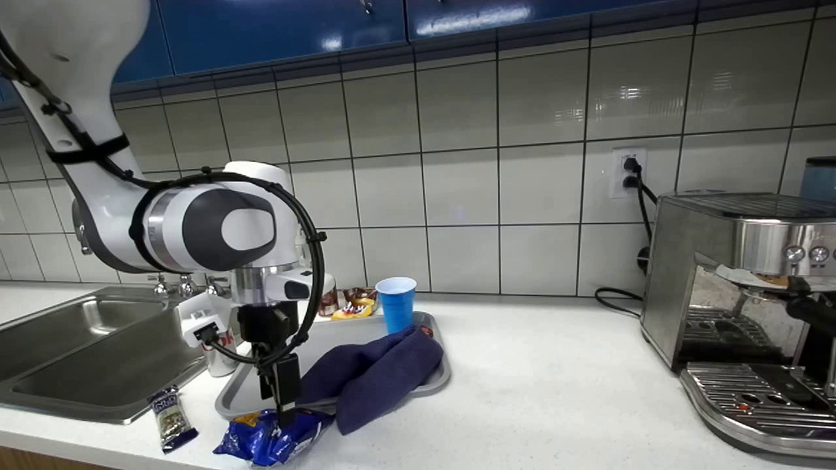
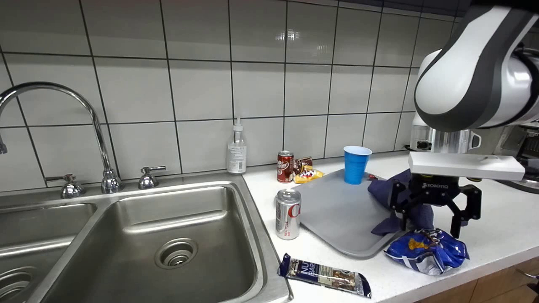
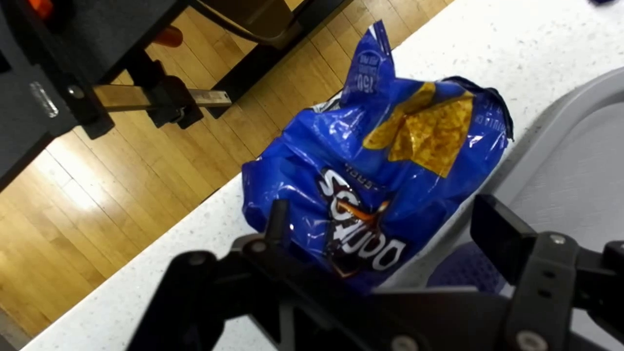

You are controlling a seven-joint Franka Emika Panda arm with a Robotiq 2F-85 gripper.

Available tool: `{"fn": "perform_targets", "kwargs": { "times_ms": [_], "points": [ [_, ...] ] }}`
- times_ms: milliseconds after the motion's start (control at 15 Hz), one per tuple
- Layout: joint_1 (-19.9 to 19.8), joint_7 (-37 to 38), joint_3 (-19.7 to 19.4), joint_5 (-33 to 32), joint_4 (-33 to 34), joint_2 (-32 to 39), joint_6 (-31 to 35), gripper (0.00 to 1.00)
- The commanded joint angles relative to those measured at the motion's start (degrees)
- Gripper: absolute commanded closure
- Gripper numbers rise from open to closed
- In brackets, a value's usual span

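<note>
A crumpled blue chip bag [image 1: 304,431] lies on the counter near its front edge, seen also in the wrist view as a blue bag [image 3: 419,131] with a Doritos logo. Directly over it my gripper [image 2: 430,231] points down, jaws spread wide. In the wrist view, part of the bag shows between the fingertips of the gripper [image 3: 383,207]; one finger [image 3: 279,217] overlaps the bag's edge, the other stands beside it. Whether they touch the bag I cannot tell. Behind, a dark purple cloth [image 1: 392,375] drapes over the rim of a grey tray [image 2: 332,214].
A blue cup [image 2: 356,166] stands on the tray. Left of it are a silver can [image 2: 288,216], a red can [image 2: 285,166] and a yellow snack bag [image 2: 308,174]. A nut bar [image 2: 324,275] lies beside the sink [image 2: 248,235]. A coffee machine [image 1: 692,281] stands farther right.
</note>
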Motion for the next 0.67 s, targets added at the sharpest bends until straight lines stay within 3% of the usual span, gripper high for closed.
{"fn": "perform_targets", "kwargs": {
  "times_ms": [0,600],
  "points": [
    [0.36,2.51,-0.55,-1.81,0.25,-0.04,0.38,0.31],
    [0.42,2.78,-0.59,-2.01,0.07,-0.17,0.55,0.99]
  ]
}}
